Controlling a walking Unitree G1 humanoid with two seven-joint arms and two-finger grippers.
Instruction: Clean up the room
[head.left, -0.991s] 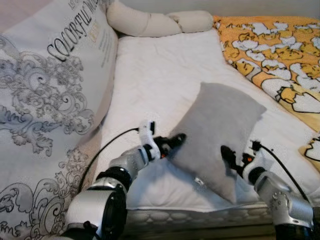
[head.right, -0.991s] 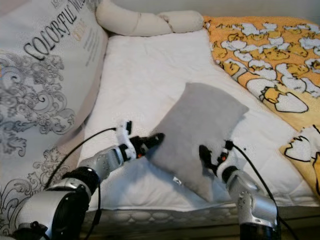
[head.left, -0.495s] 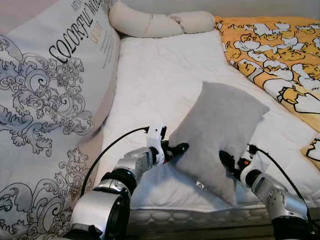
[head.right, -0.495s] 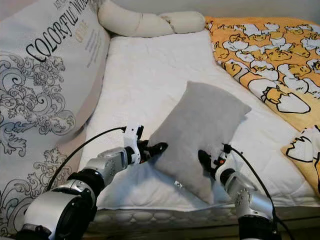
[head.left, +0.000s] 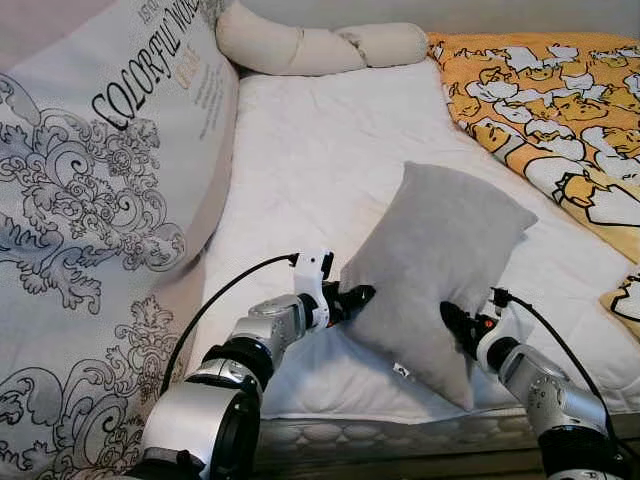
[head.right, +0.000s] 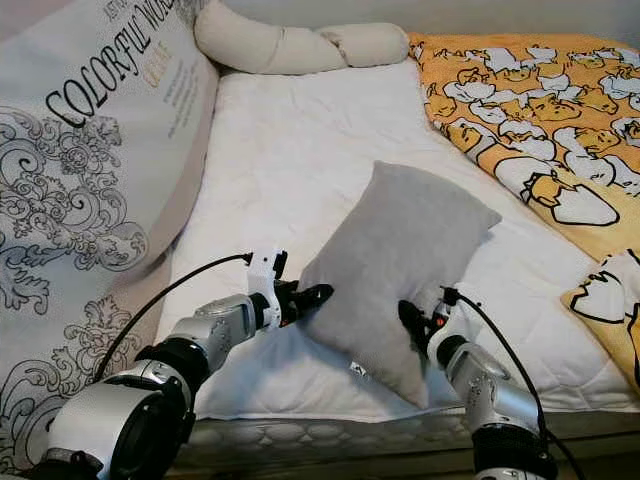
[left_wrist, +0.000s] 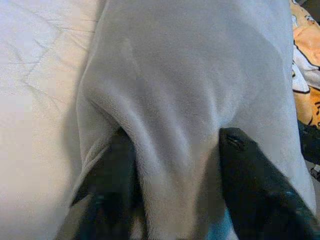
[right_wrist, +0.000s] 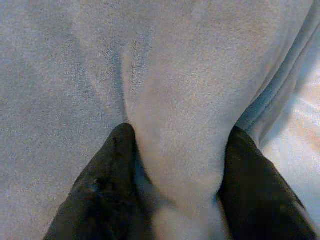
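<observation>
Grey pillow (head.left: 440, 262): a soft, fleecy rectangular cushion with a short nap, standing tilted on the near part of the white mattress, its long axis leaning from 7 o'clock up to 1 o'clock; a small white tag is showing at its lower edge.
Left gripper (head.left: 352, 297): reaching in from 8 o'clock on a bent silver arm with a black cable looping behind it; its black fingers (left_wrist: 250, 190) are pinching a fold of the pillow's left edge, the fabric bulging up between them.
Right gripper (head.left: 458, 325): coming up from 5 o'clock on a short, bent silver forearm with a black cable arching over the wrist; its fingers (right_wrist: 107, 185) are clamping a ridge of the pillow's lower right side.
White mattress (head.left: 320, 160): a quilted cover, lightly wrinkled, with a stitched scalloped border along the near edge.
Large printed cushion (head.left: 100, 200): standing at 9 o'clock, smooth pale fabric carrying grey baroque scrollwork; black capitals are reading "COLORFUL", the word after it being cut off, and the smaller lines below too fine to read.
Cream bolster (head.left: 310, 45): a plump, knotted roll lying at 12 o'clock along the head of the bed.
Orange blanket (head.left: 545, 90): spreading across 2 o'clock, printed with white and yellow cartoon ducks.
</observation>
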